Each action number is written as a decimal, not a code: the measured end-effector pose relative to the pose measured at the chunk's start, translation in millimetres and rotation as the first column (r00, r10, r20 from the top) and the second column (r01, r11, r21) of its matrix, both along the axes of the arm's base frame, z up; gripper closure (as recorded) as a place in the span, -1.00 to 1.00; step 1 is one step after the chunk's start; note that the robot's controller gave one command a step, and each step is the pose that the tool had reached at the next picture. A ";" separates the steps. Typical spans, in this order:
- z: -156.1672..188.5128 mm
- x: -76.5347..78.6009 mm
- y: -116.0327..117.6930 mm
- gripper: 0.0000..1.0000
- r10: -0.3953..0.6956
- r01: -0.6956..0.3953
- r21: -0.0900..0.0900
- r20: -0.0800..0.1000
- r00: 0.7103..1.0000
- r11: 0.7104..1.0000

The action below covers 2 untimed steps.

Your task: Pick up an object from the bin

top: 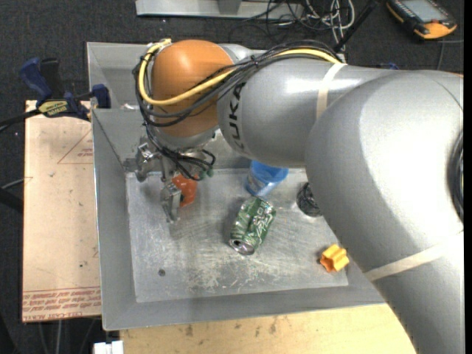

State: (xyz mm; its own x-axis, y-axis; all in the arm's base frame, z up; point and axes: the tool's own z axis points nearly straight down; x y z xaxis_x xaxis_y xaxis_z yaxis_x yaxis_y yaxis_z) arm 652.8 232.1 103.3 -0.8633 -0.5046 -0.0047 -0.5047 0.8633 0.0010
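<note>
Camera view: black lettering along the silver KUKA arm [354, 139] reads "KUKA", its first letter partly hidden behind cables [221, 81]. The print on a crushed green can [252, 226] at the middle of the frame cannot be read.

The arm enters from the right edge and fills the right half of the frame. It narrows toward a rounded orange cover [184, 80] at upper centre left. Yellow and black cables loop over that cover and hang beneath it. Below the cover the wrist points downward into the grey metal bin [221, 280], and the gripper [173, 198] sits low over the left part of the bin floor. It cannot be told whether the gripper is open or closed.

A small red-orange object [187, 190] lies on the left part of the floor, just beside the gripper's tip on its right. It cannot be told whether the 2 touch. The green can lies on its side to the right of it, well apart from the gripper. A blue plastic bottle [264, 177] sits just above the can, partly under the arm. A dark round object [308, 200] lies further right, at the arm's edge. 1 small yellow-orange piece [333, 258] rests near the bin's lower right corner.
</note>
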 end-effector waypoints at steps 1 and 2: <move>-21.0 4.4 11.0 -1.00 -0.020 0.020 0.001 0.003 1.000 1.000; -2.5 1.3 12.7 -1.00 -0.044 0.044 -0.001 -0.003 0.999 0.999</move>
State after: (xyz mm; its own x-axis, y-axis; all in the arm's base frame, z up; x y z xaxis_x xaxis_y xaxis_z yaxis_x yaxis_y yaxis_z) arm 654.1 244.8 100.8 -0.8846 -0.4664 -0.0017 -0.4664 0.8846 0.0020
